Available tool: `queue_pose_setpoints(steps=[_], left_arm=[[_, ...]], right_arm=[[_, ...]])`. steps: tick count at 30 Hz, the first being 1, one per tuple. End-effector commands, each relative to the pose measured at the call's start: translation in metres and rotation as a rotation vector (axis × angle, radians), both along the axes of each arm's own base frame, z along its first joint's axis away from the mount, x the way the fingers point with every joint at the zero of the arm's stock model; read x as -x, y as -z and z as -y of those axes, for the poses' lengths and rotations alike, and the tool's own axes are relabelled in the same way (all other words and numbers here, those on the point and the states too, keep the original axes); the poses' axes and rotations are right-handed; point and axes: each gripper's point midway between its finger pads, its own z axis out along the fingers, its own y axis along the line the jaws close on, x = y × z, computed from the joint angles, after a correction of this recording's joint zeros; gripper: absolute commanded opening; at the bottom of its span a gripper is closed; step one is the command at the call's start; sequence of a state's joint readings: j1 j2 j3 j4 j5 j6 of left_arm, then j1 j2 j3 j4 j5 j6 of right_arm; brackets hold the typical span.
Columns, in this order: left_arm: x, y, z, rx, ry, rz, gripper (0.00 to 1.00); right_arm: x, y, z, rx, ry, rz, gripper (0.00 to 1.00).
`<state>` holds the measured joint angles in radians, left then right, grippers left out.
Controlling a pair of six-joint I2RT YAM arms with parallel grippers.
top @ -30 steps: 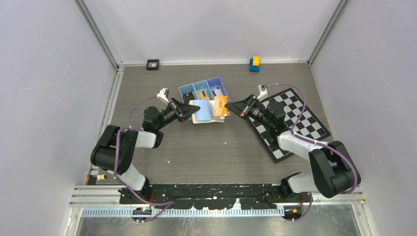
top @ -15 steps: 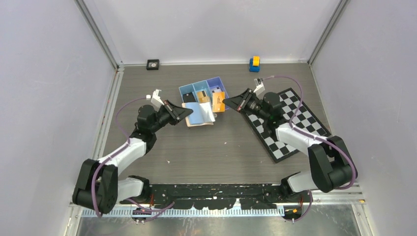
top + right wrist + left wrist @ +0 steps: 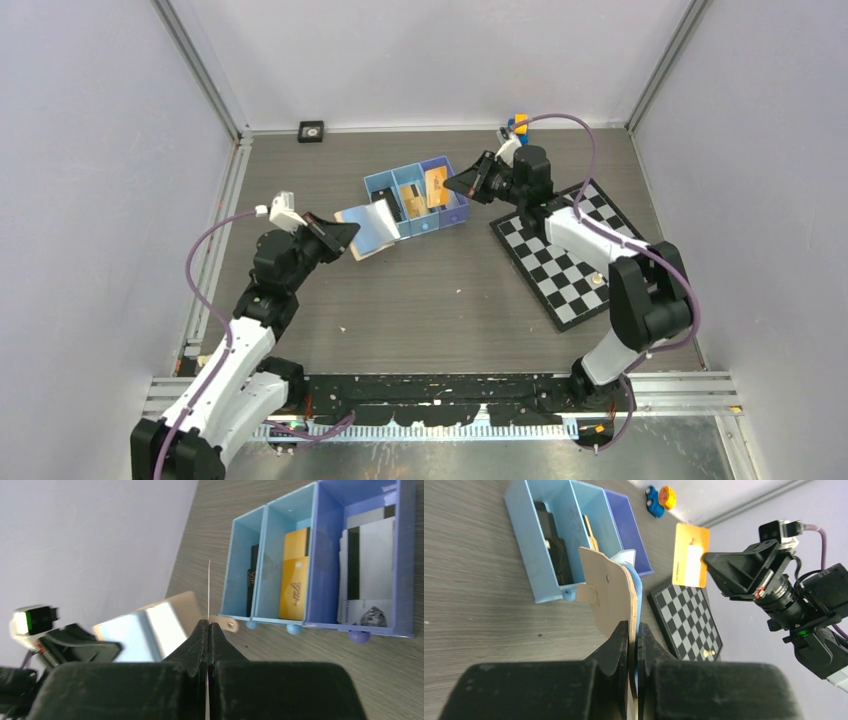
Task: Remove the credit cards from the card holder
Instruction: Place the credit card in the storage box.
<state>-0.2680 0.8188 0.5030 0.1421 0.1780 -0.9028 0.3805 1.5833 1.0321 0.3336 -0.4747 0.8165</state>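
My left gripper [image 3: 343, 236] is shut on the card holder [image 3: 368, 230], a tan wallet with a pale blue inside, and holds it just left of the blue tray [image 3: 372, 185]. In the left wrist view the card holder [image 3: 610, 587] stands edge-on between my jaws [image 3: 634, 632]. My right gripper [image 3: 458, 186] is shut on an orange credit card [image 3: 436, 187] over the tray. That card [image 3: 690, 555] is clear of the wallet. It shows edge-on [image 3: 208, 587] in the right wrist view above my jaws [image 3: 208, 626]. The tray [image 3: 407, 580] holds a black card [image 3: 252, 580], an orange card [image 3: 295, 575] and pale cards [image 3: 362, 575].
A chessboard [image 3: 575, 255] lies at the right under the right arm. A blue and yellow toy [image 3: 517, 125] stands at the back wall, and a small black object [image 3: 311, 130] at the back left. Walls close in the table on three sides.
The right gripper has pulled the orange card away from the wallet and carried it back over the tray. The left gripper has drawn the wallet left and nearer.
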Motion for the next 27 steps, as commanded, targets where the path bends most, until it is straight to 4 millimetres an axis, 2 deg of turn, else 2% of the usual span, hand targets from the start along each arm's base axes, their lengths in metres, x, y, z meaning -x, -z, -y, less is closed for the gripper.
queue_pose_setpoints(steps=[1, 6, 16, 19, 27], left_arm=[[-0.002, -0.023, -0.027, -0.064, -0.127, 0.072, 0.00], [0.001, -0.027, -0.029, -0.045, -0.144, 0.098, 0.00], [0.002, -0.028, -0.032, -0.058, -0.155, 0.107, 0.00], [0.000, -0.026, -0.040, -0.082, -0.195, 0.090, 0.00], [-0.001, -0.022, -0.042, -0.077, -0.209, 0.082, 0.00]], right_arm=[[-0.015, 0.002, -0.011, 0.074, -0.024, 0.025, 0.01], [-0.031, 0.012, -0.027, 0.098, -0.069, 0.001, 0.00], [-0.060, 0.023, -0.040, 0.123, -0.082, -0.015, 0.01], [-0.064, 0.028, -0.041, 0.137, -0.085, -0.018, 0.01], [-0.070, 0.051, -0.035, 0.222, -0.071, -0.048, 0.01]])
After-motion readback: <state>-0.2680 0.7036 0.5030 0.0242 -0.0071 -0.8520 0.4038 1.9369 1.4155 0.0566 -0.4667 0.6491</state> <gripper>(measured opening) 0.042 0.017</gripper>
